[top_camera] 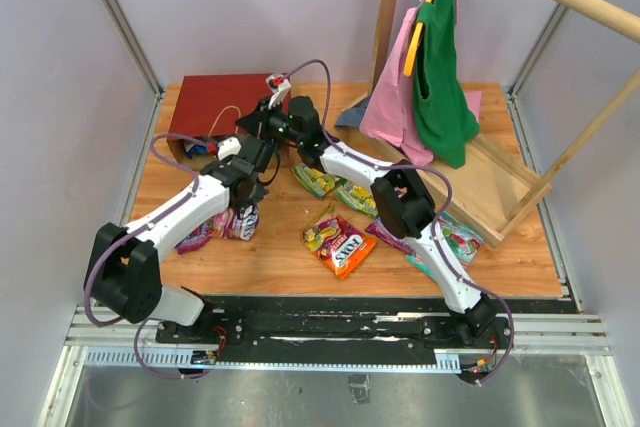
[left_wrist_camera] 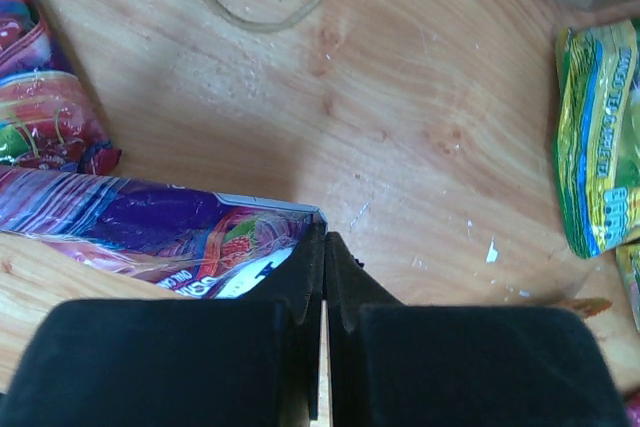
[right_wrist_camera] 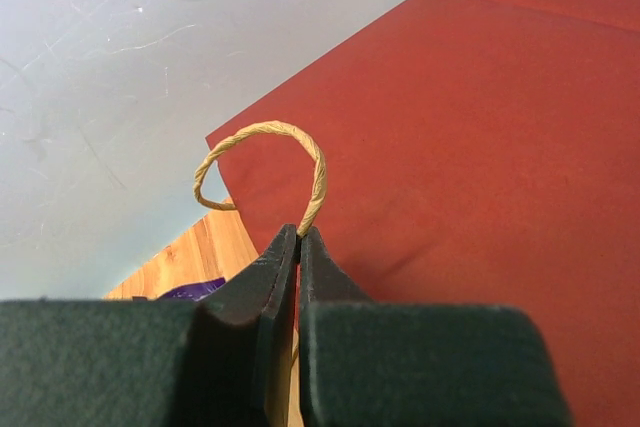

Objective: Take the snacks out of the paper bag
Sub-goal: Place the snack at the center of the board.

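Top view: paper bag (top_camera: pixel 215 102) lying far-left on tabletop (top_camera: pixel 280 272), snacks (top_camera: pixel 340 247) scattered in front. Only the right wrist view shows the right pincer (right_wrist_camera: pixel 298 234) clamped on the twine handle (right_wrist_camera: pixel 265 130). Left wrist view: left pincer (left_wrist_camera: pixel 323 239) closed at purple packet (left_wrist_camera: pixel 150 232) corner, grip unclear.

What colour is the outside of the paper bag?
The paper bag is dark red outside; right wrist view shows it best.

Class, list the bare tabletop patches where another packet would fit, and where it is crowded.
Free: bare wood between the purple packets and the orange packet; the near right corner beside the wooden frame. Crowded: the middle, around the green packets.
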